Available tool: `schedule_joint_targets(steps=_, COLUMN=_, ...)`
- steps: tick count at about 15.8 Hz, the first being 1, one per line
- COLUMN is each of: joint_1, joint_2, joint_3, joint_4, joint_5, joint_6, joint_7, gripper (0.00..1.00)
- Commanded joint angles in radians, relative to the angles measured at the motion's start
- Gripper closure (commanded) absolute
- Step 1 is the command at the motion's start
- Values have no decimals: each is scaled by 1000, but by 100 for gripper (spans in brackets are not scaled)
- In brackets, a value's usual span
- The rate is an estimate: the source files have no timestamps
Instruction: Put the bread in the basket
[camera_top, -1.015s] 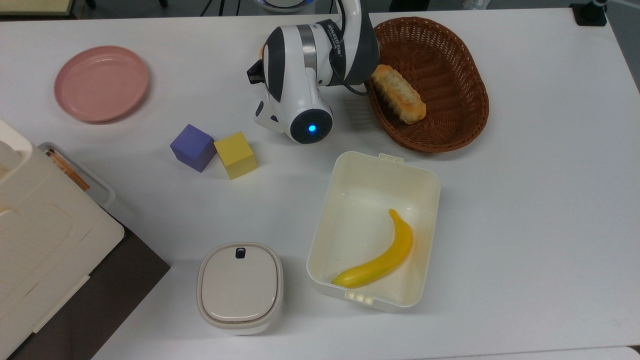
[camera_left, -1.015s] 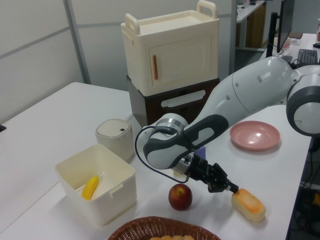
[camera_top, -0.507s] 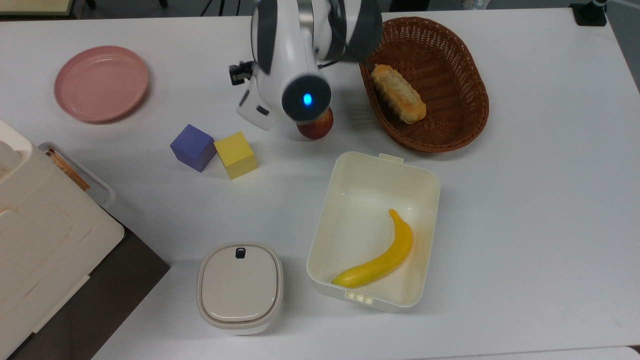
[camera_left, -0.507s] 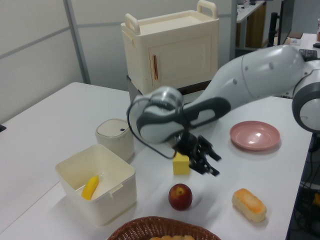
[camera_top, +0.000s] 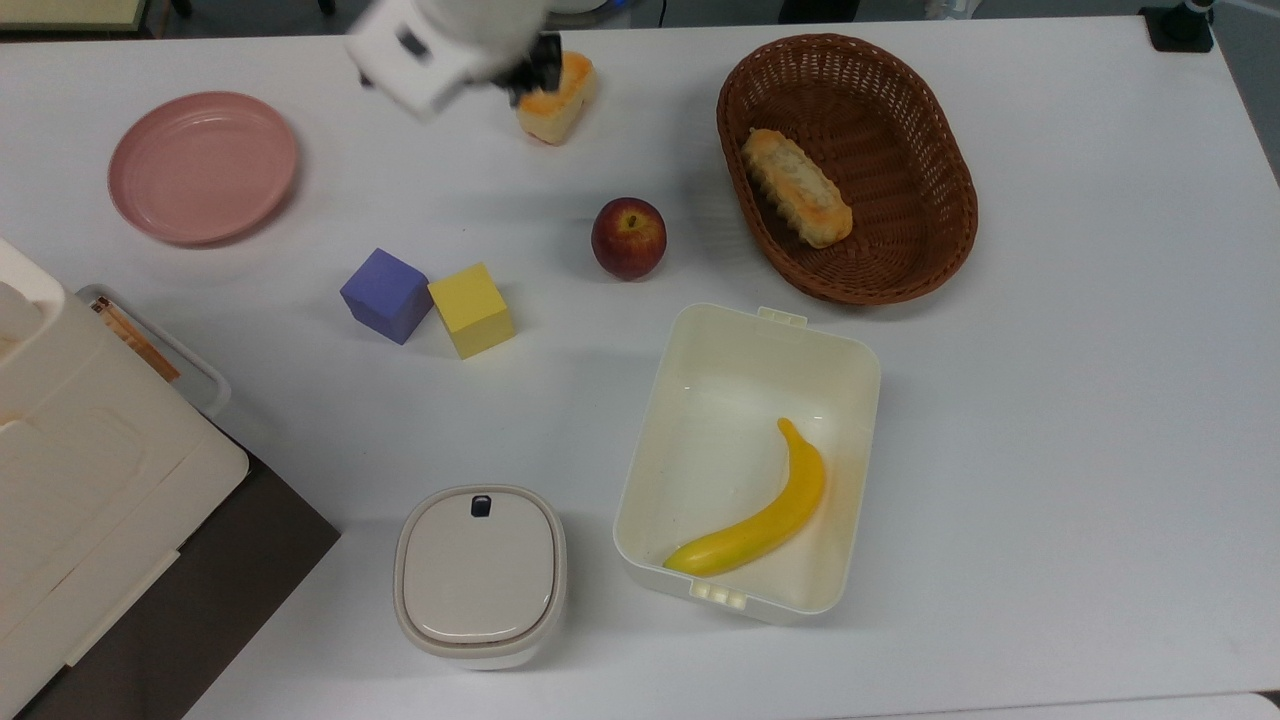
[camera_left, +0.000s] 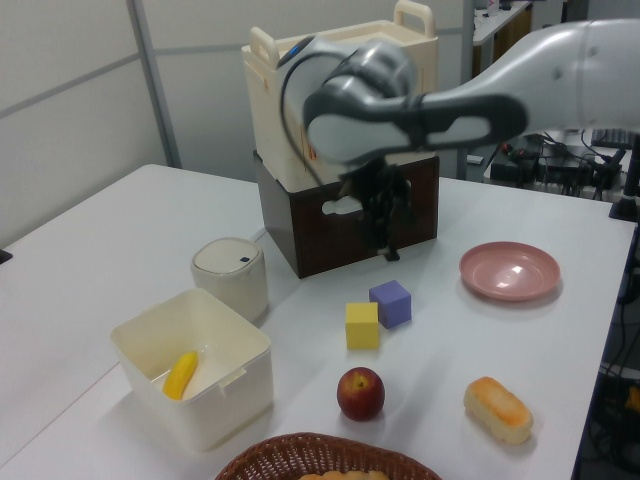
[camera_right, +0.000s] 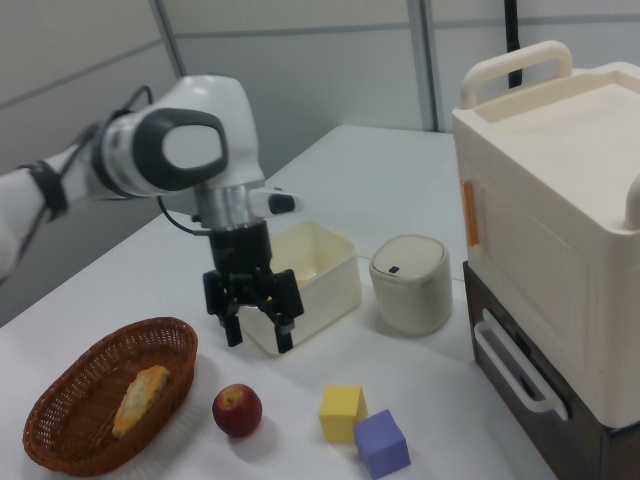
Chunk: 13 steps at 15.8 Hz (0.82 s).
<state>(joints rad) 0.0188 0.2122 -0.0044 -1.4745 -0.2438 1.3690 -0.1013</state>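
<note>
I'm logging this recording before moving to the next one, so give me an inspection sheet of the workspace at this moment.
Surface: white table, no spills seen.
Job's things: short bun lies on the table, outside the wicker basket; a longer bread already lies in the basket.
Clutter: apple, purple cube touching yellow cube, pink plate, lidded white pot, cream tub holding a banana.
Grippers: gripper open, raised above the table, holding nothing.
Cables: black cable along the arm's wrist.
Surroundings: cream cabinet on a dark base, grey wall panels.
</note>
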Motion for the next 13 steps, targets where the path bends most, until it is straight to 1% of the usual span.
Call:
schedule_joint_targets(steps=1, joint_1=-25, joint_2=-218, joint_3=-2, joint_4=-258, joint_5=64, joint_6=129, joint_7=35, gripper=0)
schedule_joint_targets(steps=3, joint_1=-34, joint_2=-293, joint_3=-2, joint_4=-357, joint_5=75, joint_6=188, joint_7=34, gripper=0)
schedule_joint_targets(steps=5, joint_1=-34, joint_2=-345, joint_3=0, joint_4=-440, joint_5=77, joint_6=235, joint_7=34, gripper=0)
schedule_joint_targets(steps=10, joint_1=-34, joint_2=-436, joint_3=3, joint_4=-584, joint_5=78, joint_6=306, joint_7=34, gripper=0)
schedule_joint_targets(steps=11, joint_1=-33, joint_2=-454, joint_3=3, joint_4=-628, joint_5=78, joint_6=327, joint_7=34, gripper=0)
schedule_joint_targets(steps=13, joint_1=-31, joint_2=-462, joint_3=6, joint_4=-684, joint_5=89, joint_6=363, joint_7=32, gripper=0)
